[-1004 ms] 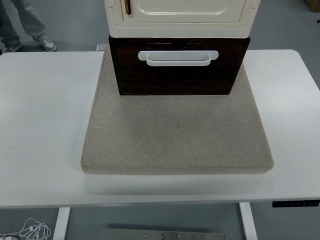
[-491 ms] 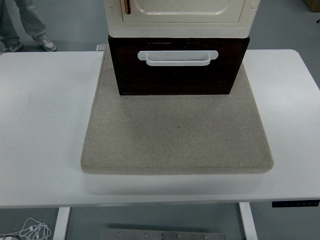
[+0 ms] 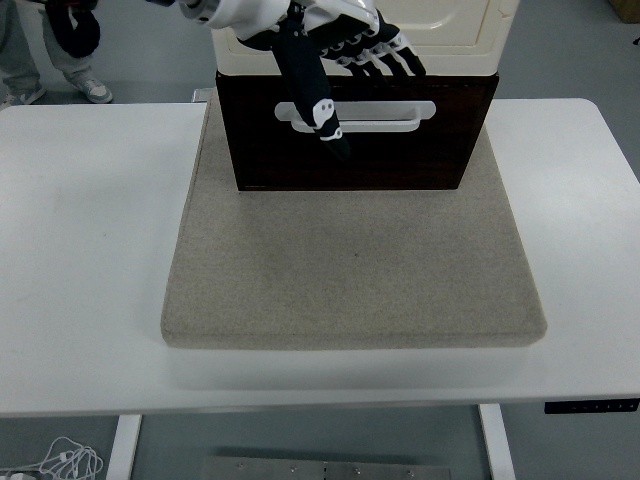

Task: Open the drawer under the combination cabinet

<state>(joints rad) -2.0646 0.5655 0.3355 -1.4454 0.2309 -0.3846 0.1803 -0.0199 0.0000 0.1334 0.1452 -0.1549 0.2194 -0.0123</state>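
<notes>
Left hand (image 3: 335, 60) has come in from the upper left since half a second ago, when no arm was over the table; now it hangs before the cabinet (image 3: 450, 30), fingers (image 3: 385, 50) spread and loose, holding nothing; one black digit points down across the white handle (image 3: 390, 115), but I cannot tell if it touches it. No writing or label can be read anywhere. Dark brown drawer (image 3: 400, 150) sits closed under the cream cabinet, at the far edge of the grey mat (image 3: 350, 280), on the white table (image 3: 90, 250); it has not moved. Cabinet top is cut off by the frame; the hand hides part of the cabinet's door. Beyond the table's far left corner, a person's legs (image 3: 30, 60) are partly seen.
</notes>
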